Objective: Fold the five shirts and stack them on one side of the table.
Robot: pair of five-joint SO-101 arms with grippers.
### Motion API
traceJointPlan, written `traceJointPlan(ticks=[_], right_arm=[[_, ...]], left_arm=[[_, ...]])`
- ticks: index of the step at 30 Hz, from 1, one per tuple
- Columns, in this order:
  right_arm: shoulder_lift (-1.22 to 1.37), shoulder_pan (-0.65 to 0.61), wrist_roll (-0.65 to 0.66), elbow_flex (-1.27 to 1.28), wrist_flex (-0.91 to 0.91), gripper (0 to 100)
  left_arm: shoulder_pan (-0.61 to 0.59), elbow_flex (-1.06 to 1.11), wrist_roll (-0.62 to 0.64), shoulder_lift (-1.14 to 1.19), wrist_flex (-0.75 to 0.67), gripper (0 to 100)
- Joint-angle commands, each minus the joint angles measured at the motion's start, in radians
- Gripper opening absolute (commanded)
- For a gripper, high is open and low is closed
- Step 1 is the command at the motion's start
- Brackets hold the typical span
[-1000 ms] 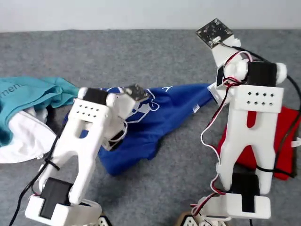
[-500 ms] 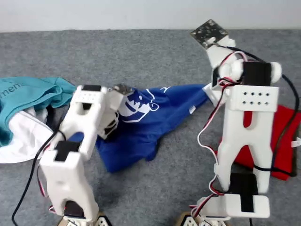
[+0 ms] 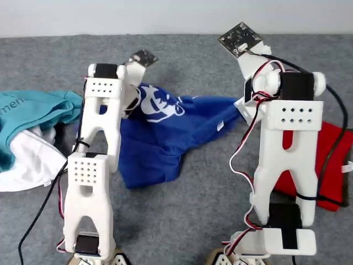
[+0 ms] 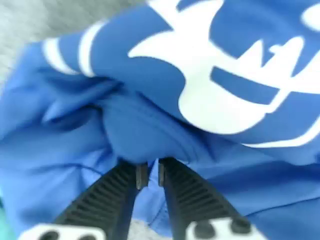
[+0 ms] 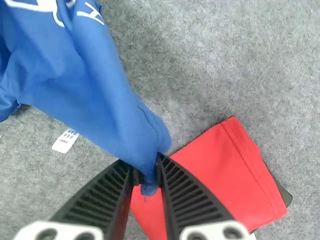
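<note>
Blue shirt (image 3: 165, 138) stretched mid-table, left gripper (image 4: 147, 175) pinching its bunched fold, right gripper (image 5: 145, 175) clamped on its corner, red shirt (image 3: 336, 160) half hidden by right arm (image 3: 289, 165), teal shirt (image 3: 33, 110) cut off at edge.

Left tool (image 4: 150, 175), right tool (image 5: 146, 172): pinched tight

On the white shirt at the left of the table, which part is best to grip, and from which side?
Grip the white shirt at its loose near edge, which lies bare on the table, and come down from above on the near side. Its far part is tucked under the teal shirt, so a grip there would likely catch both.
</note>
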Motion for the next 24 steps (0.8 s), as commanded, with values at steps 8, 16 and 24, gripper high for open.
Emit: traceJointPlan(ticks=[8, 16, 24], right_arm=[[0.001, 0.031, -0.006, -0.052, -0.016, 0.9], [0.033, 0.035, -0.008, -0.052, -0.018, 0.9], [0.062, 0.03, -0.011, -0.052, -0.018, 0.9]], left_arm=[[0.018, 0.237, -0.006, -0.276, 0.034, 5], [0.11, 0.656, -0.034, -0.549, 0.032, 5], [0.146, 0.86, -0.034, -0.552, -0.006, 5]])
